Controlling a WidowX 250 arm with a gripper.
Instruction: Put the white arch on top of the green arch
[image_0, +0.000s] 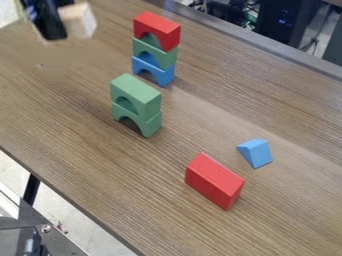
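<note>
Black gripper (53, 24), beyond and left of the all-green stack (137, 97), holds the pale block (80, 21) I take for the white arch. Carrying seems the step; next, bring it over, then lower it onto the stack. Brown tabletop (200, 132) surrounds the stack; dark equipment (284, 22) stands beyond, right.

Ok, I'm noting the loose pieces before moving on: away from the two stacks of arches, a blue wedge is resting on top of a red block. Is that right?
Not quite: the wedge isn't on top of the block. The camera view shows the blue wedge lying on the table beside the red block, not touching it. The rest holds.
</note>
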